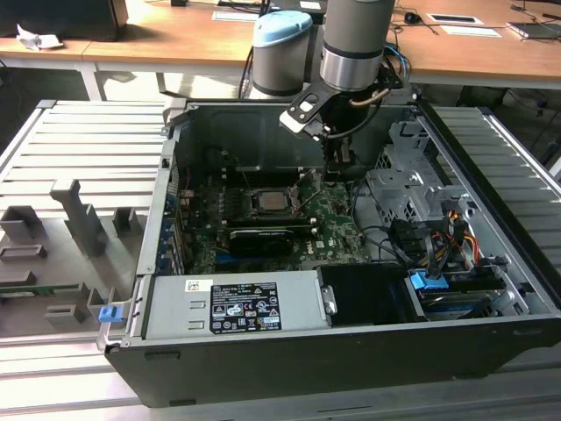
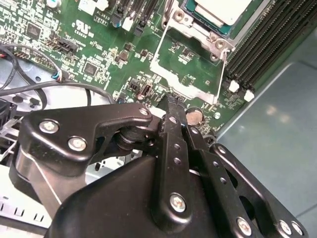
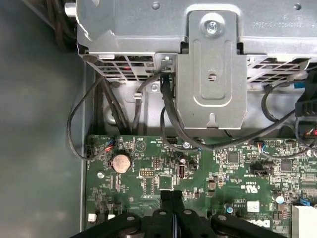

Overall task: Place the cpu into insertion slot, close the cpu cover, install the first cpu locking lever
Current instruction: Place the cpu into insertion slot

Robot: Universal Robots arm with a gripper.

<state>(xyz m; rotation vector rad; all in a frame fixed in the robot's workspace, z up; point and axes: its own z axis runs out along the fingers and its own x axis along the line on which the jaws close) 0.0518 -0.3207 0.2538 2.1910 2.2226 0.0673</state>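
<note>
The cpu (image 2: 220, 11), with its tan-silver face, lies in the insertion slot (image 2: 198, 30) on the green board; in the exterior view the slot (image 1: 267, 201) is mid-board. The cpu cover (image 2: 159, 58), a thin silvery frame, stands swung open beside the slot, with green board visible through its window. A thin wire lever (image 2: 224, 74) runs along the frame's edge. My gripper (image 1: 337, 168) hangs over the board, to the exterior view's right of the slot. Its black fingertips (image 2: 173, 101) are shut together on nothing, apart from the cover and just above the board, and the gripper (image 3: 171, 194) looks the same in the first wrist view.
A coin battery (image 3: 120, 162) sits near the fingertips. The metal drive cage (image 3: 210, 74) and black cables (image 3: 168, 124) lie beyond the board's edge. Long black memory slots (image 2: 267, 34) flank the socket. A long black card (image 1: 260, 239) and the power supply (image 1: 237, 303) lie nearer the case front.
</note>
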